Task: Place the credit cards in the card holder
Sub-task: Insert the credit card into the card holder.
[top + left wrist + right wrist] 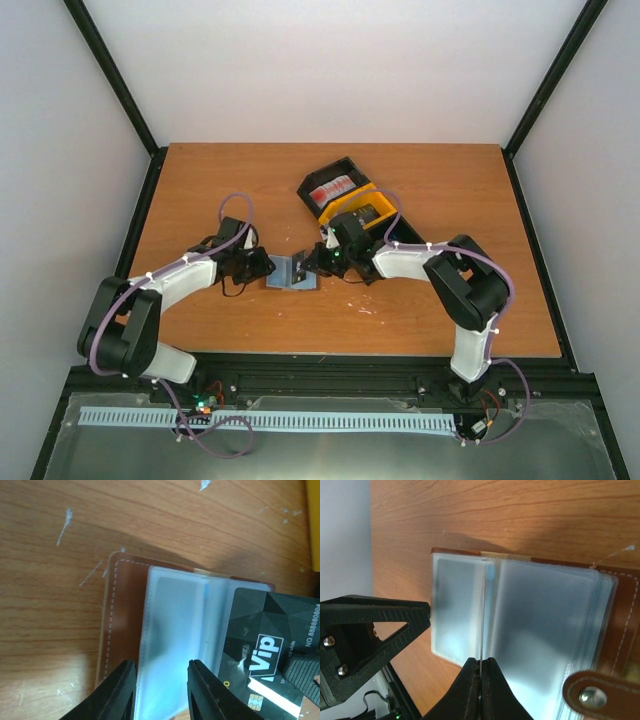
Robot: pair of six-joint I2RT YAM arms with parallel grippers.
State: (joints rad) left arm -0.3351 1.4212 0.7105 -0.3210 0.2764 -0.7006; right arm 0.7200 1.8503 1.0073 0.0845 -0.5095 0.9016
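Table (200, 180): wood, under card holder (292, 272).
Bins: black bin (328, 166), yellow bin (368, 189), beyond card holder, to its right.
Card holder: open, clear sleeves up.
Left gripper (161, 665): jaws astride card holder's sleeves, grip unclear.
Right gripper (481, 661): clamped on black card (260, 630), over card holder.

The brown leather bifold card holder (292, 272) lies wide open on the tabletop (200, 180), central and near. It has white stitching along its edge, its snap tab is out, and its clear grey-blue plastic sleeves face up. A black plastic "Vip" card (265, 650) hangs over the right-hand sleeves, pinched in the right claw (481, 661). Red-and-white plastic cards (333, 190) sit stacked farther back, to the right.
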